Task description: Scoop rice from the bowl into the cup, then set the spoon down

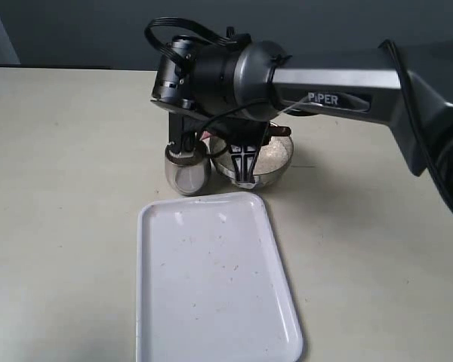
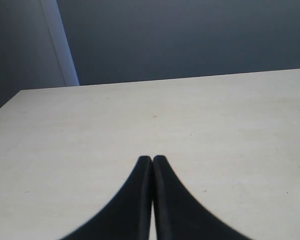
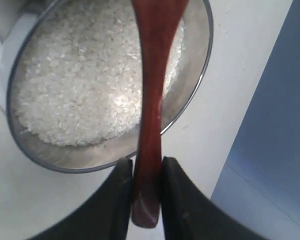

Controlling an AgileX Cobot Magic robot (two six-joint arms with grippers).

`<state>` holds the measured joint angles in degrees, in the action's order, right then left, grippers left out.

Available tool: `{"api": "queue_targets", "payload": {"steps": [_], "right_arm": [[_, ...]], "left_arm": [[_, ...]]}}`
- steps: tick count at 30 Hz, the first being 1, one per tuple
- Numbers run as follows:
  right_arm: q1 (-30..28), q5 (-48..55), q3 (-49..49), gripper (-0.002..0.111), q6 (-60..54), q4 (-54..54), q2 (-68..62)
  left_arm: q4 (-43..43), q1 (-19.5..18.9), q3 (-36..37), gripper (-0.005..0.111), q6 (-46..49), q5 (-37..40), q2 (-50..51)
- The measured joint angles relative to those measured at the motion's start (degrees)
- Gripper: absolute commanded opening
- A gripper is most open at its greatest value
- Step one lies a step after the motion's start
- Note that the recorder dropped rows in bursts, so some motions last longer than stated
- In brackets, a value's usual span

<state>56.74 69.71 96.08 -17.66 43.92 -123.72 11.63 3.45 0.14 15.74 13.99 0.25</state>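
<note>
Pinching the spoon (image 3: 149,120) by its handle, the right gripper (image 3: 147,167) screens part of the bowl (image 1: 278,173); spoon head cut off

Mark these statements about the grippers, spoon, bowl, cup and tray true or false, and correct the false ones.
1. The right gripper is shut on the spoon. True.
2. The left gripper is open. False: it is shut, with nothing between its fingers.
3. The bowl holds rice. True.
4. The spoon lies on the tray. False: the tray carries no spoon; the right gripper holds it over the bowl.
5. The cup stands beside the bowl. True.
</note>
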Motion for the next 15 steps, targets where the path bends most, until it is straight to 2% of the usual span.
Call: {"api": "queue_targets", "payload": {"steps": [15], "right_arm": [[1.2,0.1,0.0,0.0,3.8,1.1,-1.4]], "left_arm": [[0.0,0.0,0.0,0.001,0.0,0.0,0.0]]}}
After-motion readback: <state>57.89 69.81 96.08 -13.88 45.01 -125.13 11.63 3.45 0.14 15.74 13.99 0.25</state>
